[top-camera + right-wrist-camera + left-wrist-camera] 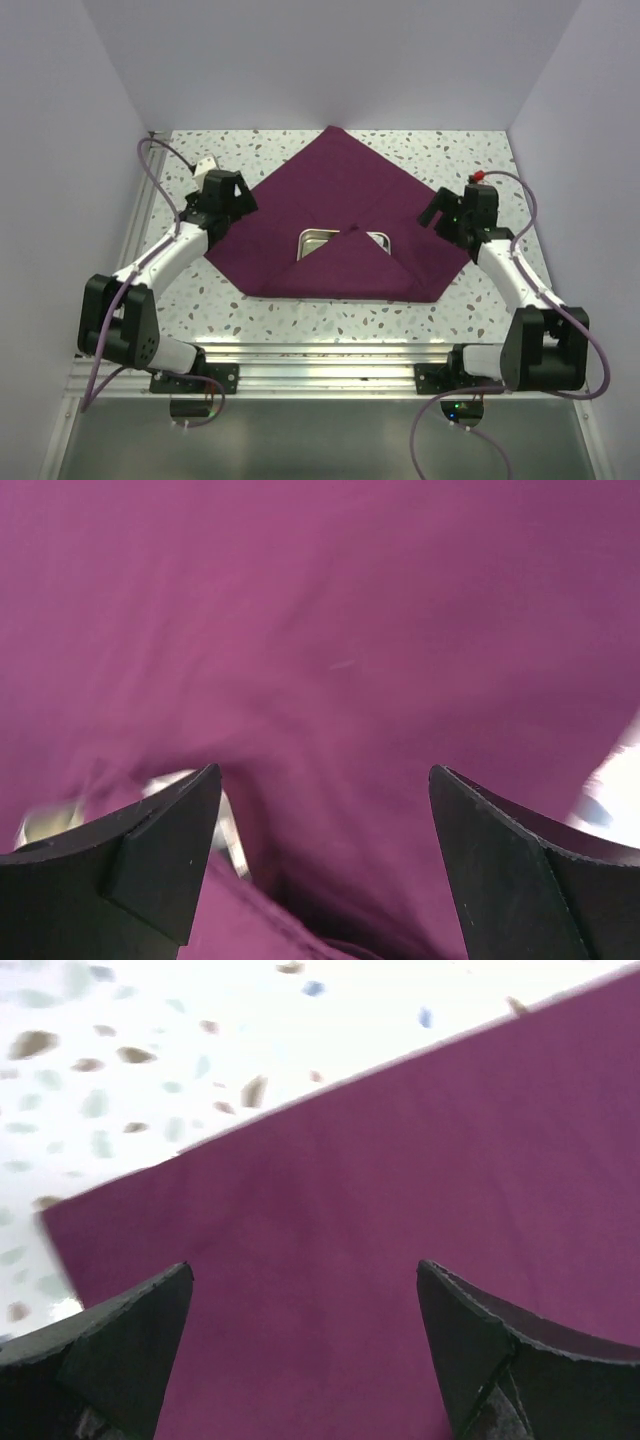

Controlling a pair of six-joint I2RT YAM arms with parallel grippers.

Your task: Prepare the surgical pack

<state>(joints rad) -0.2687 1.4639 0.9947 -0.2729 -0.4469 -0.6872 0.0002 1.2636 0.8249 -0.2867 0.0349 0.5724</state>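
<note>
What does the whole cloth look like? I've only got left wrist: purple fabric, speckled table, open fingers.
Observer: In the top view the cloth lies as a diamond. Its near corner is folded up into a triangular flap pointing at the middle.
Operator: Anything on it?
Observer: A metal tray sits at the centre, and the flap's tip covers part of it.
Operator: Where's the right arm?
Observer: The right gripper is at the cloth's right edge, above the fabric. Its jaws are open with nothing between them.
</note>
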